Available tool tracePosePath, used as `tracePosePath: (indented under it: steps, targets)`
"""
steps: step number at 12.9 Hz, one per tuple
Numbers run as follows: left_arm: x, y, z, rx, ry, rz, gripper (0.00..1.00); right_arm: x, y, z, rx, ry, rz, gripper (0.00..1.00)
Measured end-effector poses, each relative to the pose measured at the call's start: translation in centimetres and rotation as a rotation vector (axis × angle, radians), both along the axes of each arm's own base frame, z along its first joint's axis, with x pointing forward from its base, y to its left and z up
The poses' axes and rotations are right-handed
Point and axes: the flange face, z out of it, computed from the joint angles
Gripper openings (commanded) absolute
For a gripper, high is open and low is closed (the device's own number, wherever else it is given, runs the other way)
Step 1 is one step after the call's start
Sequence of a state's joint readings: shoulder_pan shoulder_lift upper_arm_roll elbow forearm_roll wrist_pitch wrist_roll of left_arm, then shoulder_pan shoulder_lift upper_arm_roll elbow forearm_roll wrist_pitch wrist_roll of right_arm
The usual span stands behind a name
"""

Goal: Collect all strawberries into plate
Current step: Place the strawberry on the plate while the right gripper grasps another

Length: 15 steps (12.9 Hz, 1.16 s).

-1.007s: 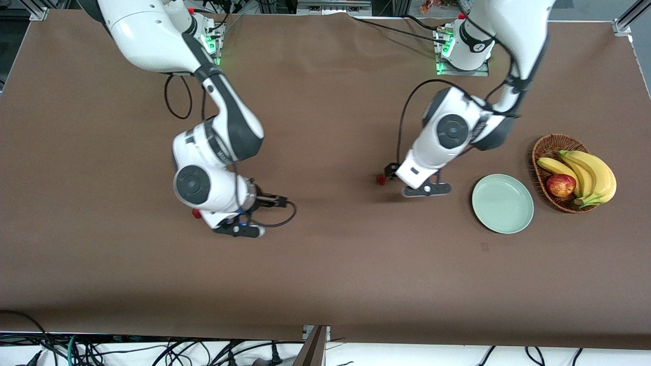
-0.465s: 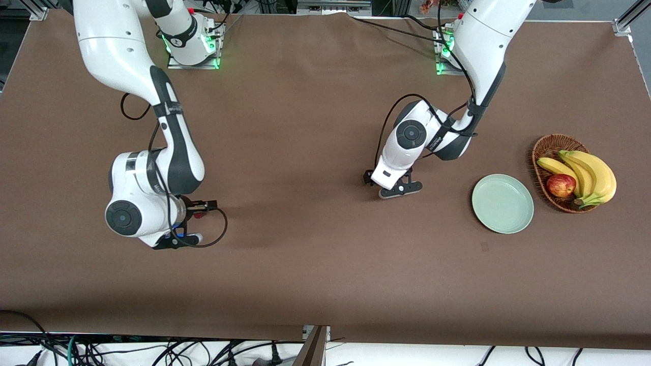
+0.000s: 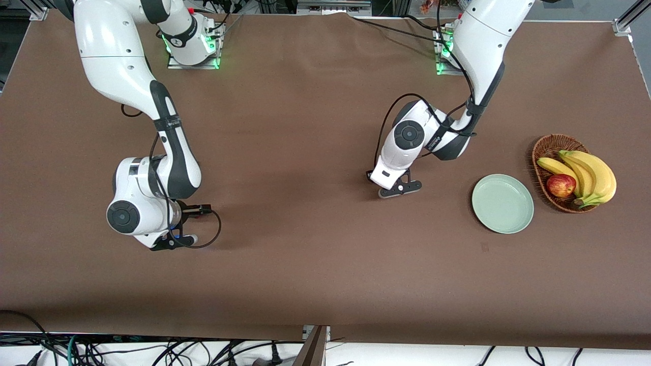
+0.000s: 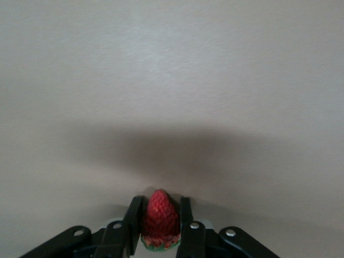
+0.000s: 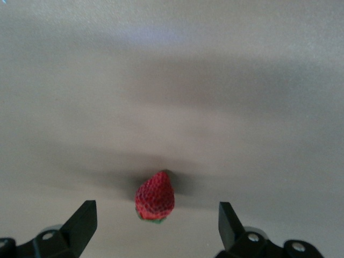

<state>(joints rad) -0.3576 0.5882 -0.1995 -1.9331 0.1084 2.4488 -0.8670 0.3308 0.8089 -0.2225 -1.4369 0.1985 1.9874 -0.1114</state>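
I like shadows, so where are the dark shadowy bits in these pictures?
In the left wrist view, a wide soft shadow spreads over the table past the strawberry pinched in the left gripper. In the right wrist view, a small shadow hugs the loose strawberry. In the front view, faint shadows lie under both arms.

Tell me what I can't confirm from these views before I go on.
- Third strawberry: not visible in any view.
- Strawberry in the left gripper: hidden under the wrist in the front view.
- Strawberry between the open right gripper fingers: hidden under that wrist in the front view.
- Both grippers' fingers are cut off by the wrist views' edges.
- Plate: bare, out of both wrist views.
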Motion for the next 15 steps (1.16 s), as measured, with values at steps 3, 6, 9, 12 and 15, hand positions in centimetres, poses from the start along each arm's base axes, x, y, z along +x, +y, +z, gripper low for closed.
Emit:
tracePosePath:
  steps: [3,6,9,12,15]
  targets:
    - [2.1,3.3,4.0,0.124,0.117,-0.087,0.06,0.0,0.0,-0.2,0.0,-0.005,0.0,0.92]
    - [6.0,10.9,9.3,0.18,0.229,-0.255,0.06,-0.2,-0.1,-1.4,-0.004,-0.013,0.001,0.69]
    - [8.6,20.1,9.6,0.129,0.281,-0.419,0.13,-0.5,0.0,-1.9,-0.006,-0.007,0.003,0.3]
    - [10.4,29.2,7.7,0.029,0.268,-0.61,0.14,-0.5,0.2,-1.8,-0.005,-0.009,0.005,0.19]
    - [11.7,34.9,3.5,-0.044,0.179,-0.853,0.21,-0.6,0.9,-1.6,0.008,-0.009,0.008,0.19]
